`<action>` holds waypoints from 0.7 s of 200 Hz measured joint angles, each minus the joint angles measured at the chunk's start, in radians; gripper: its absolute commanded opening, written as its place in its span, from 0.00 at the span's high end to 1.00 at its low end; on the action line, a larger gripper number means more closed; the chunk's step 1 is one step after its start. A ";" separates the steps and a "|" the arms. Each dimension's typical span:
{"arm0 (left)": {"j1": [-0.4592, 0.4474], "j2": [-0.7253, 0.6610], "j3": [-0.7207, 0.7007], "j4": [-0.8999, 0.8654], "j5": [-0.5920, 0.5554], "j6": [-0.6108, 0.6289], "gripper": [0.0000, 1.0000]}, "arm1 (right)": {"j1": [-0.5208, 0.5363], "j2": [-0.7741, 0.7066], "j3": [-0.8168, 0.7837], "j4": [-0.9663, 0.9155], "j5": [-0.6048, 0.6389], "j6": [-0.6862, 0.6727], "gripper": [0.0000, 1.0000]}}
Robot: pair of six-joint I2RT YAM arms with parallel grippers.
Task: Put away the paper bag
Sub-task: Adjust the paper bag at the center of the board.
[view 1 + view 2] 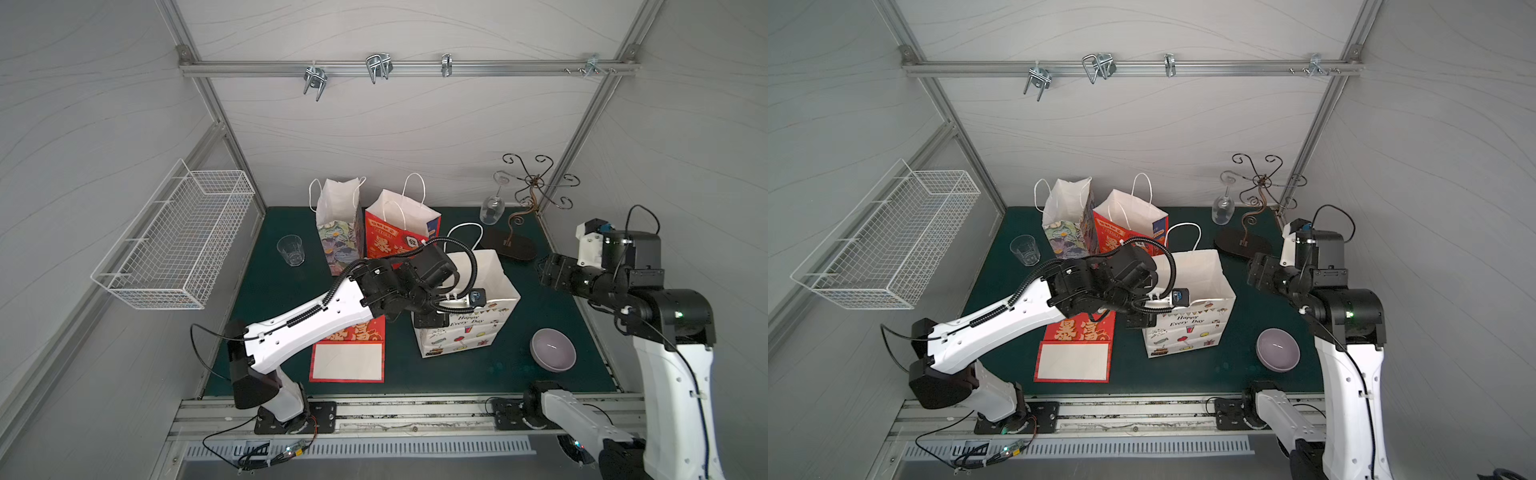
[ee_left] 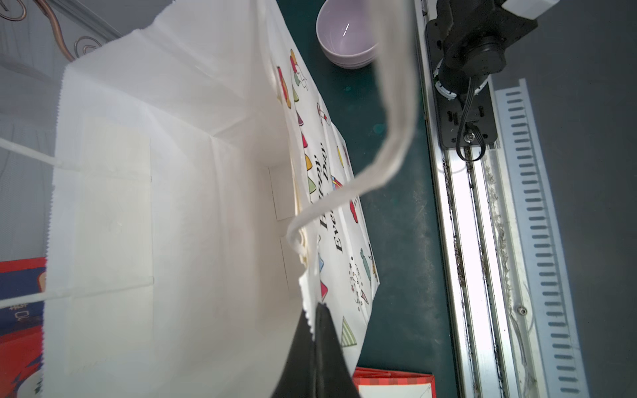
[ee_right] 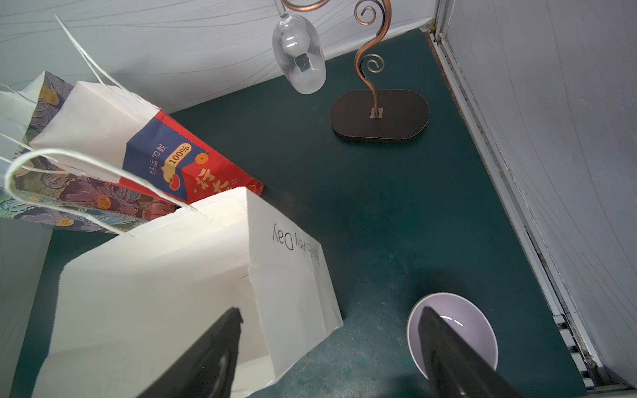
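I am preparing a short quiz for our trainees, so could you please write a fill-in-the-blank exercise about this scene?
1. The left gripper is shut on the rim of the white bag printed "Happy Every ____".
2. The right gripper is ____ and holds nothing.
3. The wine glass hangs ____ down from the copper stand.

Missing words: Day, open, upside.
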 measured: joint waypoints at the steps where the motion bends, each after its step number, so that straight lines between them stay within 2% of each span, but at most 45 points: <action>1: 0.001 -0.002 -0.001 0.000 0.000 0.001 1.00 | 0.000 -0.001 -0.001 0.000 0.000 -0.001 0.18; 55: 0.043 -0.020 -0.047 -0.034 0.000 0.085 1.00 | 0.000 -0.032 -0.062 0.025 -0.027 -0.031 0.18; 65: 0.043 -0.020 -0.054 -0.034 -0.001 0.093 0.82 | 0.000 -0.033 -0.068 0.029 -0.031 -0.033 0.19; 73: 0.043 -0.020 -0.056 -0.034 -0.001 0.096 0.72 | 0.000 -0.033 -0.074 0.032 -0.035 -0.035 0.19; 87: 0.043 -0.029 -0.063 -0.028 0.005 0.088 0.67 | 0.000 -0.034 -0.087 0.042 -0.042 -0.042 0.19; 109: 0.045 -0.084 -0.080 0.008 0.039 0.045 0.50 | 0.000 -0.034 -0.100 0.048 -0.045 -0.047 0.19; 124: 0.048 -0.174 -0.122 0.088 0.076 -0.009 0.39 | 0.000 -0.035 -0.105 0.062 -0.045 -0.051 0.19; 140: 0.054 -0.319 -0.216 0.218 0.108 -0.108 0.37 | 0.000 -0.039 -0.113 0.085 -0.046 -0.069 0.19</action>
